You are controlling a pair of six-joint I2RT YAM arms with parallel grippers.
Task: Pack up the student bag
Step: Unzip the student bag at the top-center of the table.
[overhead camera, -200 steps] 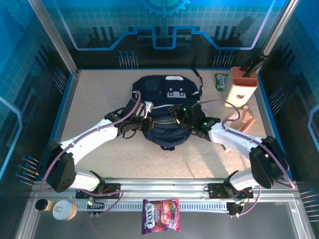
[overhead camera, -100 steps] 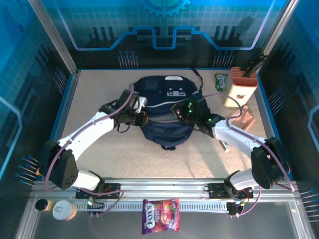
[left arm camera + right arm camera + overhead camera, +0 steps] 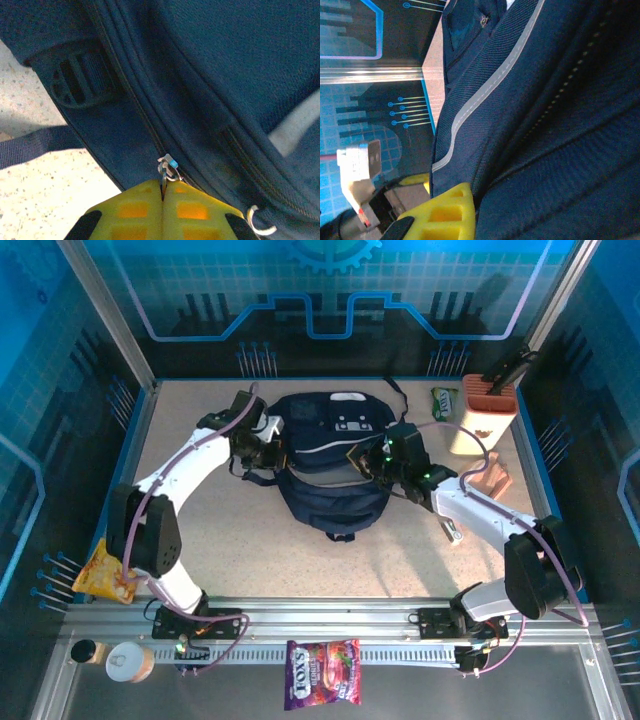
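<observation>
The student bag (image 3: 325,485), dark navy with a pale grey stripe, lies flat in the middle of the table. At the bag's left side my left gripper (image 3: 268,452) is shut on a small metal zipper pull (image 3: 169,165), its yellow fingertips (image 3: 135,207) pressed together around it (image 3: 163,189). My right gripper (image 3: 366,462) sits at the bag's right side. There one yellow finger (image 3: 445,212) presses into a fold of the navy fabric (image 3: 560,125), and the other finger is hidden behind the cloth.
A green packet (image 3: 443,402) and a cream box (image 3: 488,412) stand at the back right, with a pink item (image 3: 490,480) beside the right arm. An orange snack packet (image 3: 100,573) lies at the left edge. A Fox's candy bag (image 3: 322,687) and a cup (image 3: 128,663) rest on the front rail.
My left gripper has travelled back and left along the bag's side with the zipper pull. My right gripper has closed on the bag's fabric and shifted slightly back and up.
</observation>
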